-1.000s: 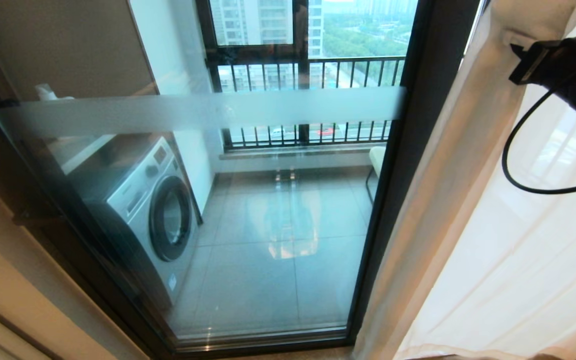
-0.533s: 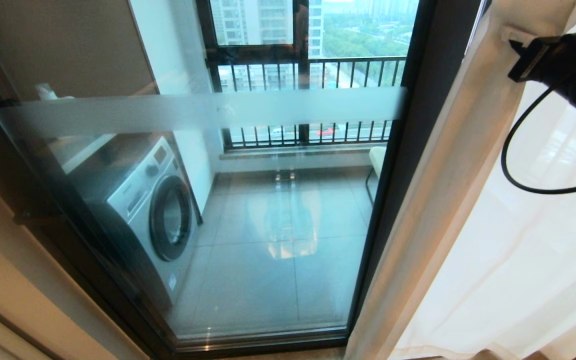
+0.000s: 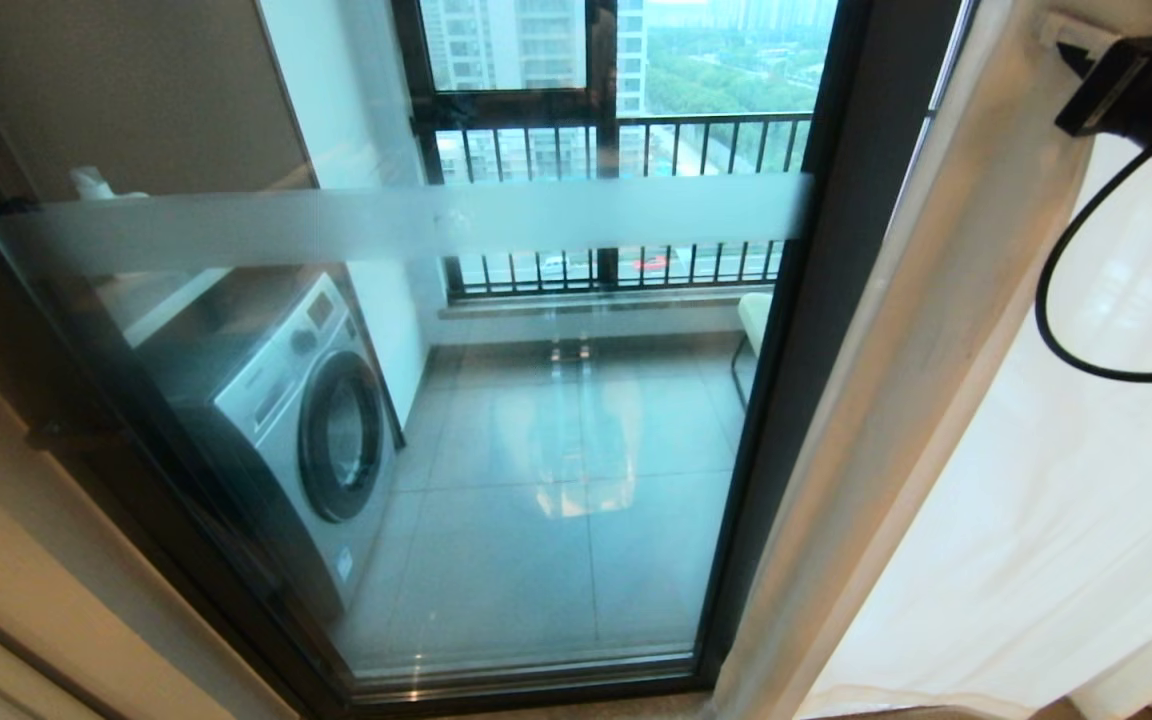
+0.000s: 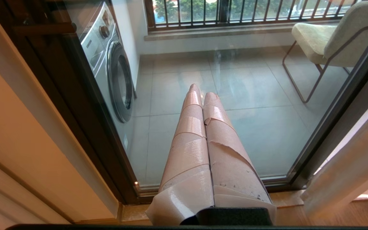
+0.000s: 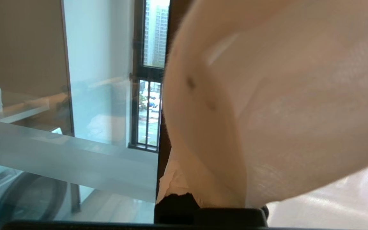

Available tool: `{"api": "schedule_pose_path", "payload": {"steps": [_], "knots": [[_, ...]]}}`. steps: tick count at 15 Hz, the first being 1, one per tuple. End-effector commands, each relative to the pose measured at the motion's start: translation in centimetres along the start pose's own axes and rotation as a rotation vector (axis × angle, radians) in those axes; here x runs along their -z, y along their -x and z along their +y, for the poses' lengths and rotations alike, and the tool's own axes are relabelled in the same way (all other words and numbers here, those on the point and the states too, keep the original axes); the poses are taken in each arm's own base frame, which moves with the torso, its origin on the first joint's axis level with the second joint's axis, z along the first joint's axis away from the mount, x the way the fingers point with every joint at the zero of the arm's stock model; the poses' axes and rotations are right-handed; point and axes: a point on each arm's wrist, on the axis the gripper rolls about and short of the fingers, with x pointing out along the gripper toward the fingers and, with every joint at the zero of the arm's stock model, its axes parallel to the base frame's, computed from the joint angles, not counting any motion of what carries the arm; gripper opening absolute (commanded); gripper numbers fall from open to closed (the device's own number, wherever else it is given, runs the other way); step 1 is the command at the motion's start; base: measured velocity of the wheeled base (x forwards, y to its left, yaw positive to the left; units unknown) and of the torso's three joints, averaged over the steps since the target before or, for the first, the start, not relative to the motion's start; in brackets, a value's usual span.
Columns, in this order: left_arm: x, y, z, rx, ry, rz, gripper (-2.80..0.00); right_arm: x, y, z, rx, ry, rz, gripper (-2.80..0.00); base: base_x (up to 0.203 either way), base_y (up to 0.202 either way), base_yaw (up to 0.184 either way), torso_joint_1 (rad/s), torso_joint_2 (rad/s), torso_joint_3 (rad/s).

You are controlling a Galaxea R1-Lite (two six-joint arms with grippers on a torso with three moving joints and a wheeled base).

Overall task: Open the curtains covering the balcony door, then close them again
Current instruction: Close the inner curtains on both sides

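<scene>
Balcony door (image 3: 536, 420): tall sliding glass panel, dark brown-black metal frame, horiz. frosted band across glass. Uncovered; serves as ref. landmark.

Curtains (image 3: 946, 330): sheer white see-through fabric, long vertical folds. Gathered at door's right frame post and beyond it to the right; leading edge runs along that post down to floor.

Right gripper (image 3: 1086, 45): black, high up at curtain's leading edge, right of door frame, black cable looping below. Jaws closed; curtain fabric drapes over them in wrist view, blocking sight of the tips, so can't confirm fabric is pinched.

Left gripper (image 4: 201, 92): tan-taped fingers, low, in front of door glass, pointing at balcony floor. Jaws pressed together, nothing between.

Behind door glass: silver front-load washing machine (image 3: 306, 420) at left; grey tile floor (image 3: 556, 520); black-barred railing window (image 3: 616, 200) at far side; pale upholstered chair w/ thin metal legs (image 4: 324, 41) at right.
</scene>
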Motion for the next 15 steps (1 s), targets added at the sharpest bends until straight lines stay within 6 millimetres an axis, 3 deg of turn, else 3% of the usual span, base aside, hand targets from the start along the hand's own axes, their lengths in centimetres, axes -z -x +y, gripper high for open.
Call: {"api": "schedule_pose_path", "payload": {"steps": [1,8,15], "knots": [[0.0,0.0,0.0,0.0,0.0,0.001,-2.8,-1.0,-0.1,0.2,-0.019,0.042,-0.034,-2.8,0.0,0.0,0.0,0.0,0.0,0.0],[0.0,0.0,0.0,0.0,0.0,0.001,-2.8,-2.4,-1.8,5.7,-0.19,0.063,-0.097,-2.8,0.0,0.0,0.0,0.0,0.0,0.0],[0.0,0.0,0.0,0.0,0.0,0.0,-2.8,-0.4,-4.8,10.8,-0.314,0.078,-0.111,-2.8,0.0,0.0,0.0,0.0,0.0,0.0]]}}
